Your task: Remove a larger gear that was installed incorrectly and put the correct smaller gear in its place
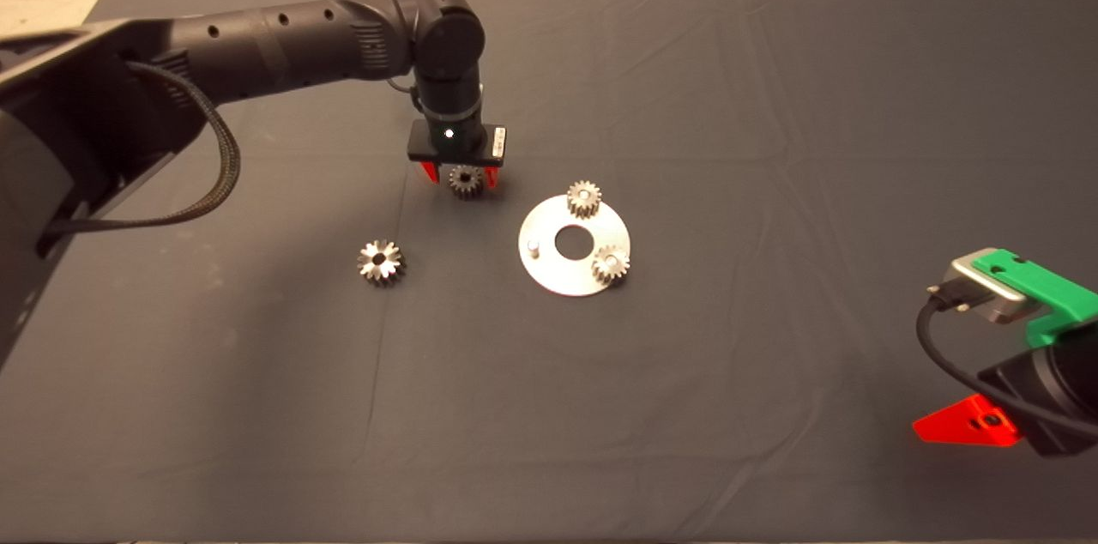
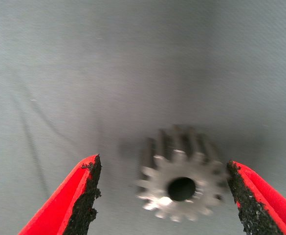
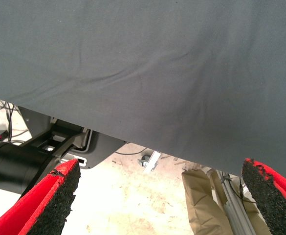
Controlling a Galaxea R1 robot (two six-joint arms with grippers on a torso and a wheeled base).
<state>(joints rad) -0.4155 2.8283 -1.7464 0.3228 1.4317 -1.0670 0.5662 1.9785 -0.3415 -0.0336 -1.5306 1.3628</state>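
One smaller gear [image 2: 181, 185] sits between left tool [image 2: 165, 196] fingers.

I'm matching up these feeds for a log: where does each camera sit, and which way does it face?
Head view: above, looking down at the mat; left arm reaching in, right tool parked at the lower right.
Left wrist view: on the left arm, facing the smaller gear between the open left tool.
Right wrist view: on the parked arm, facing the mat's edge and floor.
Shared: head and left wrist views both show that gear.
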